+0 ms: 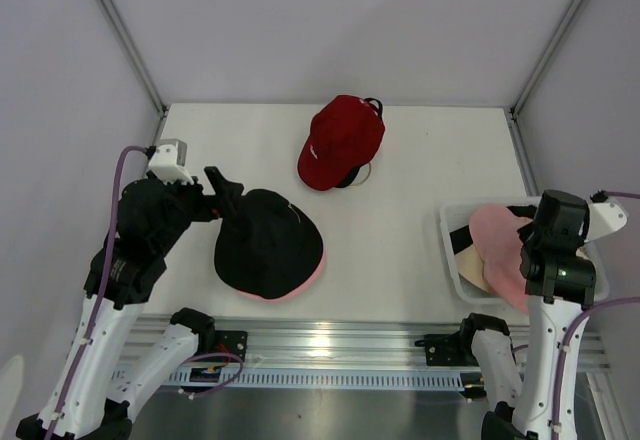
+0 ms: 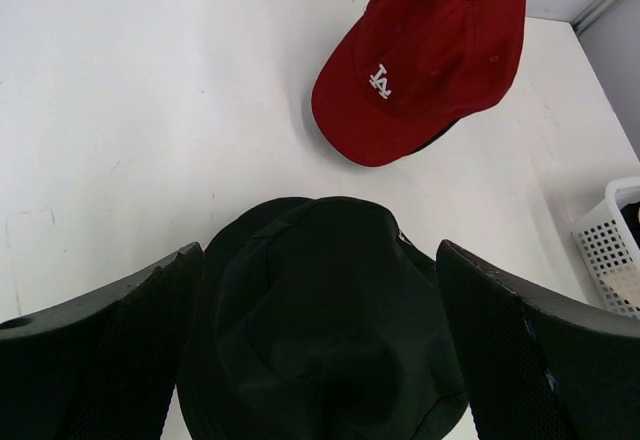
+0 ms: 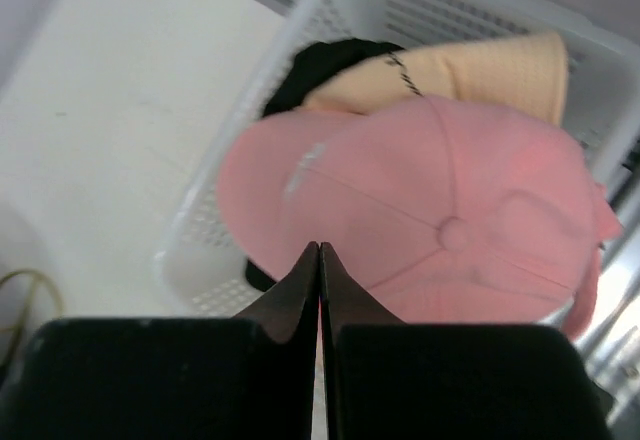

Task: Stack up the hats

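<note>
A black bucket hat (image 1: 268, 240) is seen lying at about 8 o'clock on the white table (image 1: 410, 220), stacked on a pink hat (image 1: 305, 282) of which only a strip of rim is shown at the 5 o'clock side. A red cap (image 1: 340, 138) with white lettering is found at 12 o'clock, laid over a dark hat (image 1: 357, 176) that peeks out beneath it. At 4 o'clock a pink cap (image 1: 497, 245) is lodged in the white mesh basket (image 1: 450, 260), on top of a cream hat (image 3: 480, 75) and a black hat (image 3: 330, 60). The left gripper (image 2: 318, 250) is spread wide at the black bucket hat's 10 o'clock edge, the crown being framed between its fingers in the wrist view, with nothing grasped. The right gripper (image 3: 319, 250) is clenched tight just over the pink cap's near edge; whether fabric is pinched cannot be told.
</note>
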### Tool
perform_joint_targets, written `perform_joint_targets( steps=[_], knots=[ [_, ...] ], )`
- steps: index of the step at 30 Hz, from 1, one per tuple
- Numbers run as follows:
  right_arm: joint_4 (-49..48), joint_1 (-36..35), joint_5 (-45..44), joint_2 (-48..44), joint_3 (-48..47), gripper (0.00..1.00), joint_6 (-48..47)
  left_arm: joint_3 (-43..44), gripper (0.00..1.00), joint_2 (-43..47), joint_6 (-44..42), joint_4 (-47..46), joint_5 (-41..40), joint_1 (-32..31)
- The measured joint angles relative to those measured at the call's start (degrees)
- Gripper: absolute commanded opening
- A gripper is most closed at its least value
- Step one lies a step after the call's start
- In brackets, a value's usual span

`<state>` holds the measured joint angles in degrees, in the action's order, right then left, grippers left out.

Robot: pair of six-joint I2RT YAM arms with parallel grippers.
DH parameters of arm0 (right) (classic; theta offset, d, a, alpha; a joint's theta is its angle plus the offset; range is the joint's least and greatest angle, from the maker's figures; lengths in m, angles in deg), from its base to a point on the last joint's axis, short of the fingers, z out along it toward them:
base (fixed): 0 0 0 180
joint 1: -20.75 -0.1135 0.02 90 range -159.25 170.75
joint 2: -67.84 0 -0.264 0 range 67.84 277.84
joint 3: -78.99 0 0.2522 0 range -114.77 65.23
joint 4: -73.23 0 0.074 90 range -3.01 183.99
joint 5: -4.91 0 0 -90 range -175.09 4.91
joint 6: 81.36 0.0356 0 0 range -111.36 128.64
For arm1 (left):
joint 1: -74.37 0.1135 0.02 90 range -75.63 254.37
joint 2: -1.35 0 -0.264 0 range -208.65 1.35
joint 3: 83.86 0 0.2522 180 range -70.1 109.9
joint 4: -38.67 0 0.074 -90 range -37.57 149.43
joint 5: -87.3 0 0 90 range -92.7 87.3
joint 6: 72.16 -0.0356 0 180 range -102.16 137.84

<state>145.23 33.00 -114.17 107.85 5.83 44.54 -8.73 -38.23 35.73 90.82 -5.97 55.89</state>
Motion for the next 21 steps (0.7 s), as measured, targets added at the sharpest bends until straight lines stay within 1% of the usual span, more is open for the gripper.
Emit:
perform_joint_targets(
  steps=[3, 4, 6, 7, 8, 9, 11, 14, 16, 21],
  knots=[
    [-1.2, 0.0, 5.4, 0.1, -5.2, 0.00, -3.1, -0.1, 1.00, 0.0, 0.0, -0.2, 0.6, 0.1],
    [-1.0, 0.0, 6.3, 0.3, -7.4, 0.05, -3.8, -0.1, 1.00, 0.0, -0.1, -0.2, 0.7, 0.2],
    [0.2, 0.0, 6.5, 1.2, -11.8, 0.31, -4.0, -0.1, 0.99, 0.0, -0.3, -0.2, 0.9, 0.3],
    [0.8, 0.0, 5.5, 1.5, -13.7, 0.41, -3.8, -0.1, 0.99, 0.1, -0.4, -0.2, 1.0, 0.3],
    [1.3, 0.0, 4.5, 1.5, -14.5, 0.65, -3.6, -0.2, 0.99, 0.3, -0.4, -0.2, 1.1, 0.3],
    [1.8, 0.0, 3.6, 1.2, -14.5, 0.79, -3.1, -0.3, 1.00, 0.4, -0.4, -0.2, 1.3, 0.3],
    [2.8, 0.0, 2.4, 0.2, -12.8, 0.99, -2.7, -0.7, 0.99, 1.0, -0.4, -0.3, 1.7, 0.3],
    [3.6, 0.0, 2.1, -0.7, -7.5, 1.00, -2.5, -0.7, 0.99, 1.5, -0.4, -0.5, 2.4, 0.4],
    [4.6, 0.1, 2.1, 0.9, -4.9, 0.99, -2.0, -0.8, 0.99, 1.8, -0.5, -0.6, 2.6, 0.4],
    [5.2, 1.2, 1.0, 7.2, -3.8, 1.00, -1.6, -1.1, 1.00, 2.2, -0.8, -0.8, 2.6, 0.4]
  ],
)
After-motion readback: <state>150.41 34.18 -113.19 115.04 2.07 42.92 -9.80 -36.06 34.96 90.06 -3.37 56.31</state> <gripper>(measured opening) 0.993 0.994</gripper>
